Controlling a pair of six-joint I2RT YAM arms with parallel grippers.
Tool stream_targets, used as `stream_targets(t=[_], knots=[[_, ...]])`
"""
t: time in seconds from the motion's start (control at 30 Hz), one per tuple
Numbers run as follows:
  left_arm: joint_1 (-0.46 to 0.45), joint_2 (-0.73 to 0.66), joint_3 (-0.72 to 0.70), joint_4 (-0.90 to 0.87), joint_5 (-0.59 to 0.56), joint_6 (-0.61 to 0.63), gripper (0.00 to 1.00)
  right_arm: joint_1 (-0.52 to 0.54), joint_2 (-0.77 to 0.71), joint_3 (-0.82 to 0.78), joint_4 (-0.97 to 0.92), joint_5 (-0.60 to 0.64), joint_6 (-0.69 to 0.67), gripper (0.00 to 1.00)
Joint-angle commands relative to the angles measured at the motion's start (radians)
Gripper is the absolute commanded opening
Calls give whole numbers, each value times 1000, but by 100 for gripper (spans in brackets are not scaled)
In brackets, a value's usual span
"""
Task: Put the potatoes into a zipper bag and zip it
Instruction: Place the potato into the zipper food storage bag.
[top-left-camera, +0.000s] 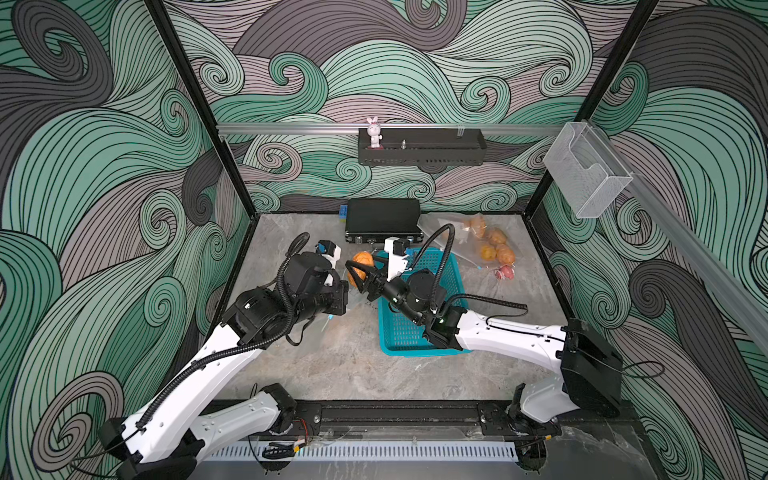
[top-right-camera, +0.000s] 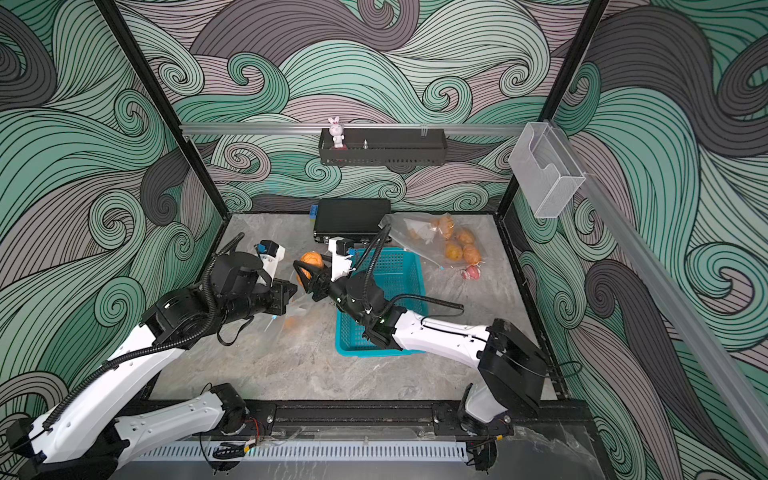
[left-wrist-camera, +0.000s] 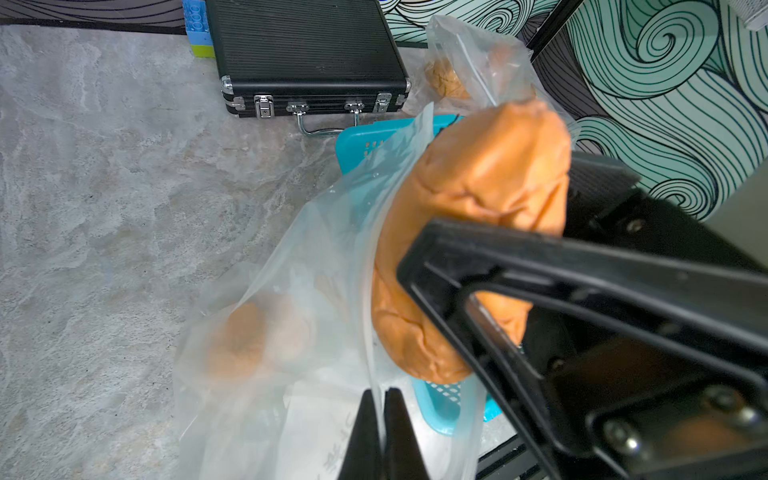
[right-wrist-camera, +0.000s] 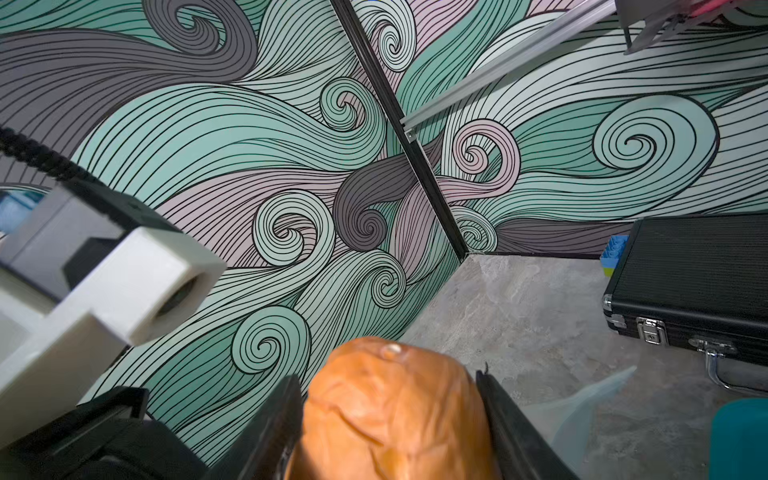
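The right gripper (right-wrist-camera: 388, 419) stood half-wide, clamping a potato (right-wrist-camera: 390, 390) at the mouth of the zipper bag (left-wrist-camera: 299, 291), just left of the blue basket (top-left-camera: 407, 332). The left gripper (left-wrist-camera: 379, 401) was pinched tight on the bag's rim; inside lay, seemingly, a second potato (left-wrist-camera: 249, 340), blurred.

The walls (top-left-camera: 374, 62) are showing swirling waves in teal, pale mauve and charcoal, all ruled with thin black lines. The tabletop (top-left-camera: 353, 374) is showing grey marbling. Right of centre, the perforated basket (top-left-camera: 399, 332) is glowing turquoise. At centre the potato (top-left-camera: 361, 259) is showing orange-tan; the zipper bag (left-wrist-camera: 316, 249) is looking clear. At upper centre, the ribbed briefcase (top-left-camera: 382, 216) is showing black.
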Motion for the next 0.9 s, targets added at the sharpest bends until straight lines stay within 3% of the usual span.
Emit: stream_targets(t=[0.0,0.13,0.27,0.5,0.6,0.7,0.87], knots=[[14,-18,38,14,24,-23,0,6,18,-23,64,-19,-52,55],[22,-11,39,9,23,-13,0,8,4,-38,44,-18,-77,64],[25,-11,31,3,14,4,0,8,-47,-18,-58,-36,-123,84],[28,-19,22,-6,10,26,0,-3,-190,-12,-230,-60,-239,88],[28,-29,14,-13,-5,43,0,-62,-269,37,-530,-47,-188,84],[30,-45,-11,2,13,68,0,-164,-327,53,-872,-35,-51,81],[30,-53,-24,0,-2,91,0,-270,-347,18,-1310,-40,-54,80]])
